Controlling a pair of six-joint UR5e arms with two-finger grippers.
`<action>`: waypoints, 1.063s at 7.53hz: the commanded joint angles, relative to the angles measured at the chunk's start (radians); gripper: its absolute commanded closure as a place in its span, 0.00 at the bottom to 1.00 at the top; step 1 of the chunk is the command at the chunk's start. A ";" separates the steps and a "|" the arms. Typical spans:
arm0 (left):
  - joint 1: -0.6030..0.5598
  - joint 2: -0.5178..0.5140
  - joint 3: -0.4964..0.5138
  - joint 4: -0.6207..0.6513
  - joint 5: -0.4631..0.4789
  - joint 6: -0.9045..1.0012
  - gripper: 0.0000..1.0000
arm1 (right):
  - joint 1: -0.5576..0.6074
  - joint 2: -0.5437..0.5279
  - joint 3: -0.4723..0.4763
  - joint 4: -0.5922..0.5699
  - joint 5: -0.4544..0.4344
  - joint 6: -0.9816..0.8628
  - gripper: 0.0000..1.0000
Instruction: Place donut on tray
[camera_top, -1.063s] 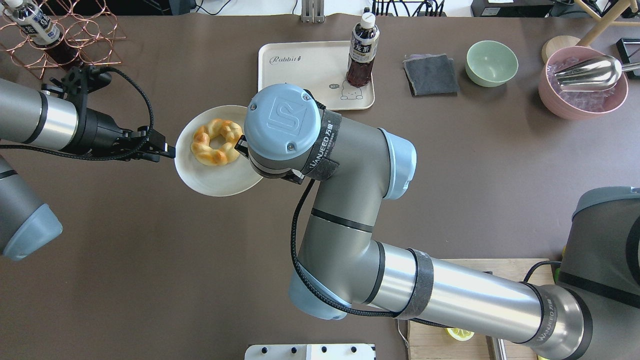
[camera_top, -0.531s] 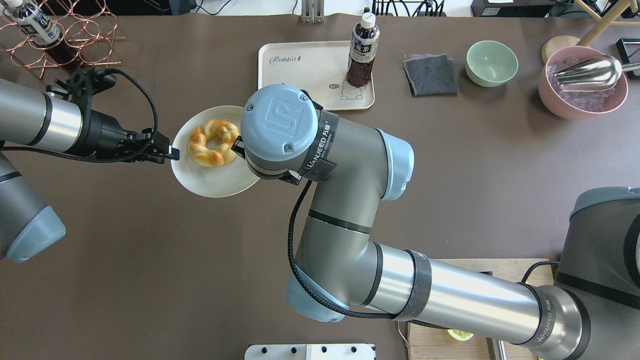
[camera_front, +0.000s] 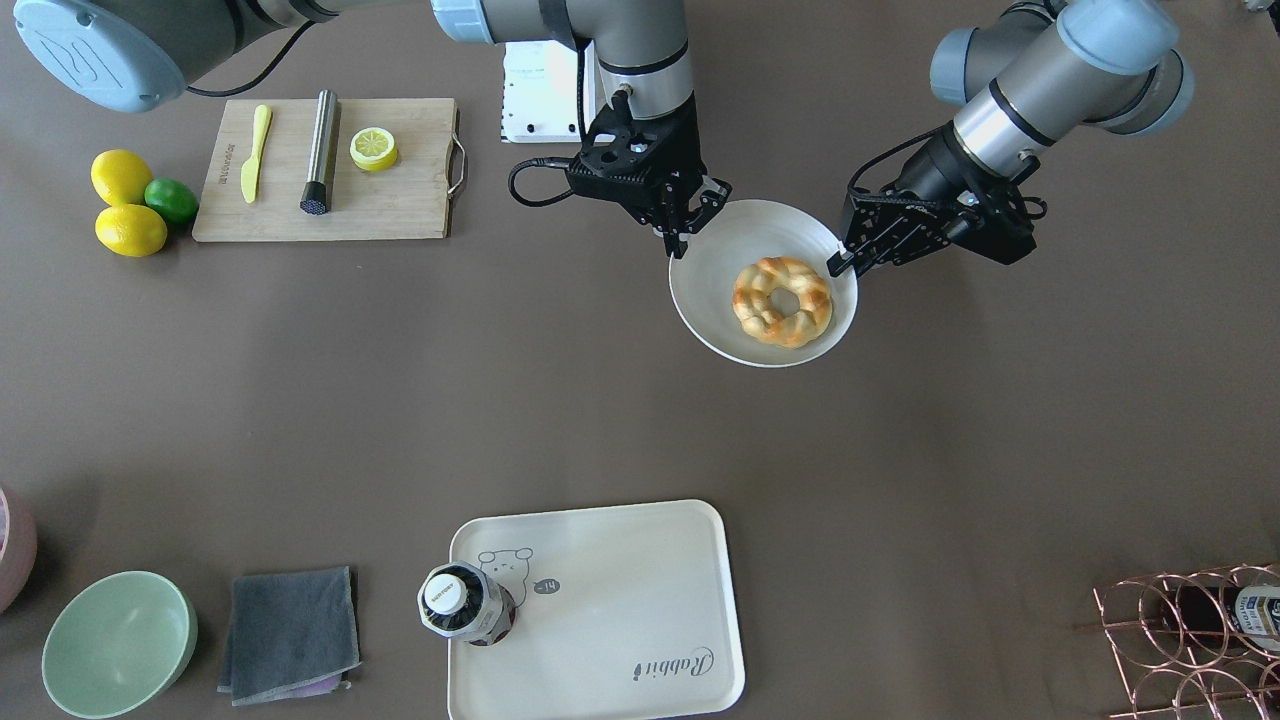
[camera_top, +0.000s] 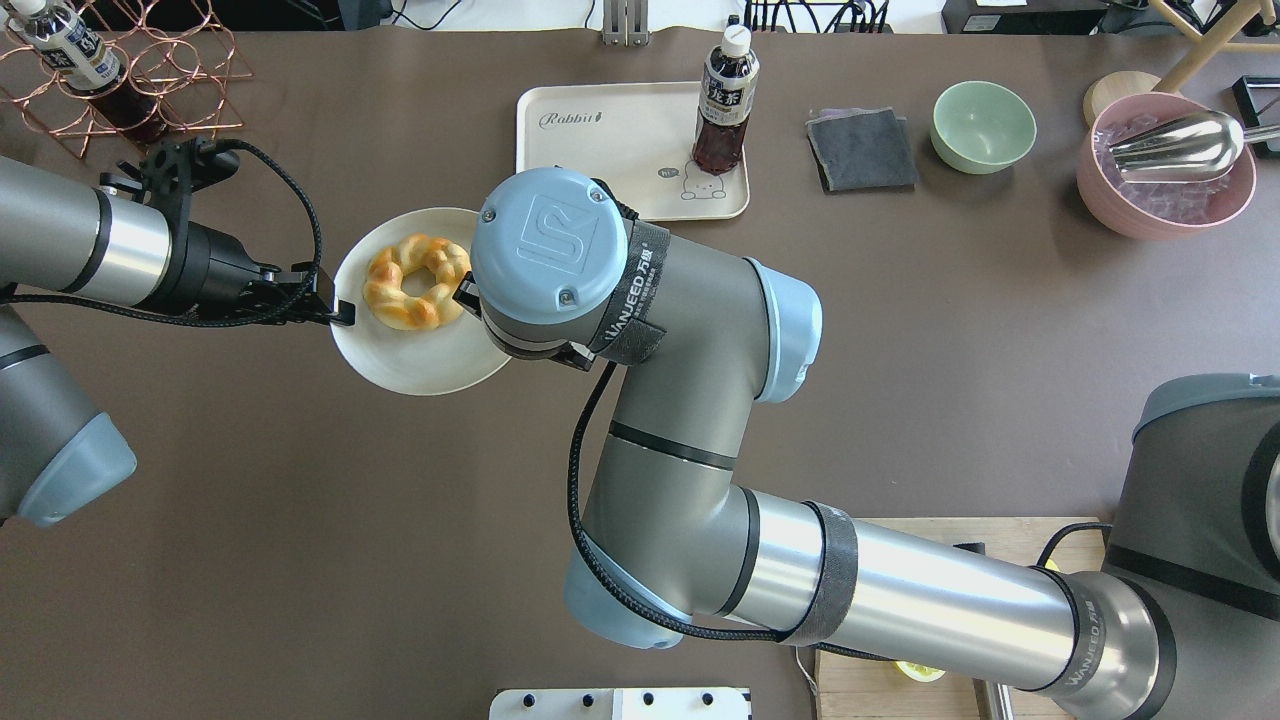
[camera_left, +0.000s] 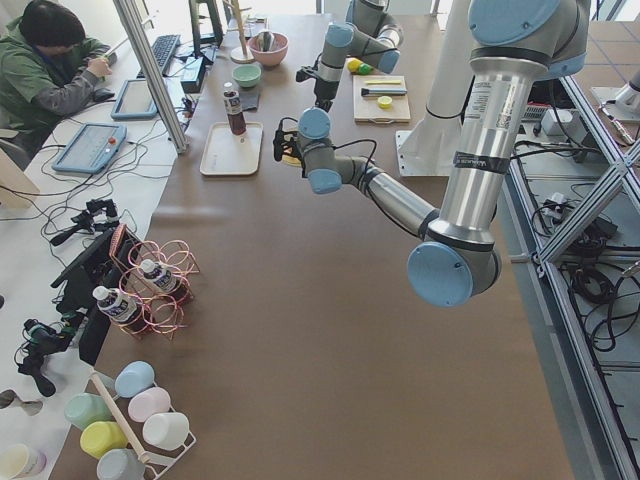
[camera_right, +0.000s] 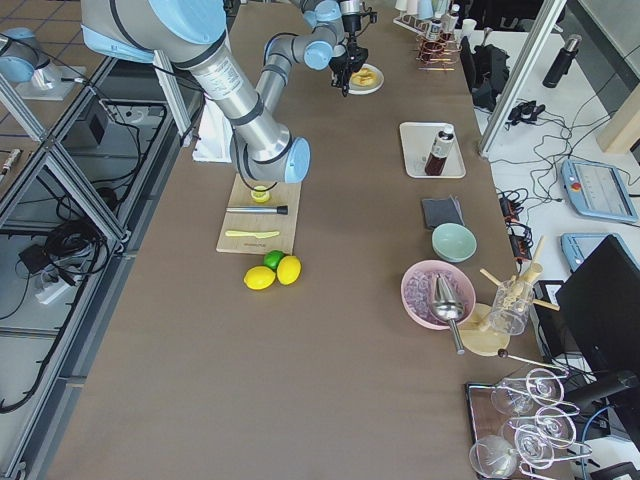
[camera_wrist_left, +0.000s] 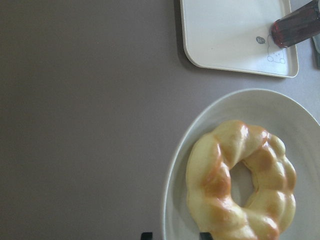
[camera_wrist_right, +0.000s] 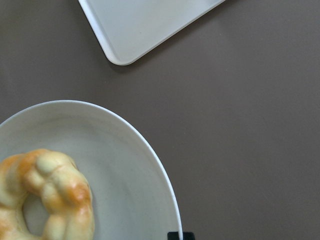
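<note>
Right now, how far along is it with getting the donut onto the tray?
Done: nothing yet; the donut sits on the round plate, off the tray. In hand: the right gripper pinches the plate's rim, the left gripper is at the opposite rim. Remaining: move the donut onto the tray.

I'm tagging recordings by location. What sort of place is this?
Probably a robotics lab staged as a kitchen: a seated operator, aluminium framing, and food props like the cutting board.
</note>
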 joint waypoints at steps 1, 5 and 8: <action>-0.001 0.001 0.000 0.000 0.000 -0.001 1.00 | 0.004 -0.004 0.012 0.002 -0.001 -0.001 1.00; 0.000 -0.002 0.014 0.005 -0.002 -0.001 1.00 | 0.023 -0.013 0.021 -0.001 -0.018 -0.013 0.00; 0.000 -0.066 0.087 0.011 -0.002 -0.072 1.00 | 0.035 -0.086 0.171 -0.072 0.004 -0.105 0.00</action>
